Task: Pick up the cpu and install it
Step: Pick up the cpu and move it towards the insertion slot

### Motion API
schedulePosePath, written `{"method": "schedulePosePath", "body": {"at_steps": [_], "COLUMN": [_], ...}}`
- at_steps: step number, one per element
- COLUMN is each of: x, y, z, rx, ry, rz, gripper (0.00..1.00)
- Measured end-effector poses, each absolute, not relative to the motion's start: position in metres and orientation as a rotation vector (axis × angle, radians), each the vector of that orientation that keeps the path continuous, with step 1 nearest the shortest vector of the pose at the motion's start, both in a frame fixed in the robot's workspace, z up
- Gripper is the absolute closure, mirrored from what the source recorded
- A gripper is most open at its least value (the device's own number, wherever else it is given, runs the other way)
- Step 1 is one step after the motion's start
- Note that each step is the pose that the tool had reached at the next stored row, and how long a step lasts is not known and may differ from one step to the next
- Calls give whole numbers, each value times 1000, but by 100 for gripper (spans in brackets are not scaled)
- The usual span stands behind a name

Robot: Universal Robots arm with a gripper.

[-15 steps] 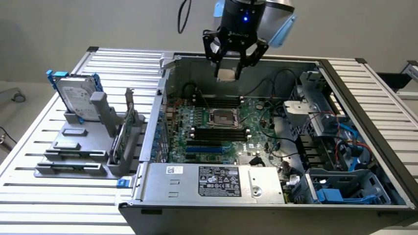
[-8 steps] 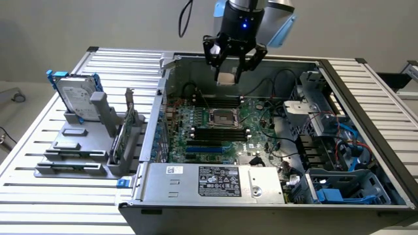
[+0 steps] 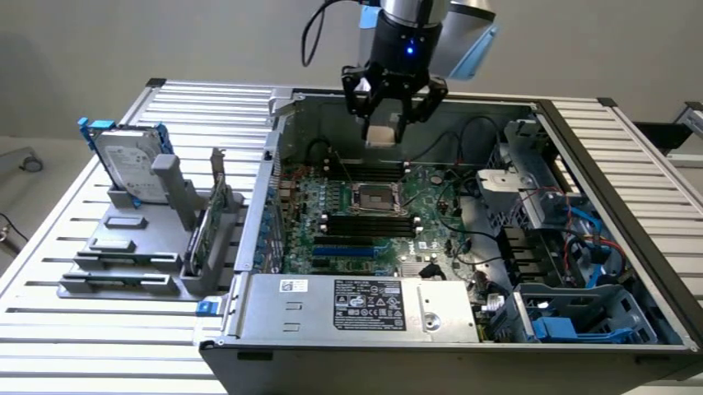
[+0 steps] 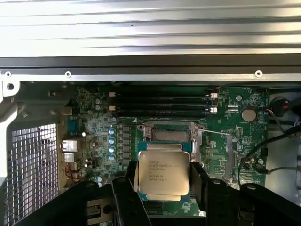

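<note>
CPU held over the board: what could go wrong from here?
The hand pinches the cpu by its edges only, high above the motherboard; a slip could drop it onto components. Any skew against the socket could jam or damage it. The wide fingers may foul the memory slots beside it.

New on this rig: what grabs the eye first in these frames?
The open computer case takes up the middle of the exterior view, and the gripper hangs over its far side, holding the cpu above the green motherboard. In the wrist view the cpu's silver top sits between the dark fingers, with the socket frame on the board beyond it. At the exterior view's left, a hard drive with blue brackets stands in a grey rack.
</note>
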State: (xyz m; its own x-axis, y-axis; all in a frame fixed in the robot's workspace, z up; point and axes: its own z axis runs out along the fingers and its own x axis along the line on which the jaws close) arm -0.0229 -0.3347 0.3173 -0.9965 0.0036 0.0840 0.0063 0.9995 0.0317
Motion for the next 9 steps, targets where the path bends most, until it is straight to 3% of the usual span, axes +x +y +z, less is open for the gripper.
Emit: {"method": "schedulePosePath", "body": {"at_steps": [9], "x": [-18], "y": [-334], "z": [311], "rx": [-2], "ry": [-3064], "rz": [-58], "gripper": [46]}}
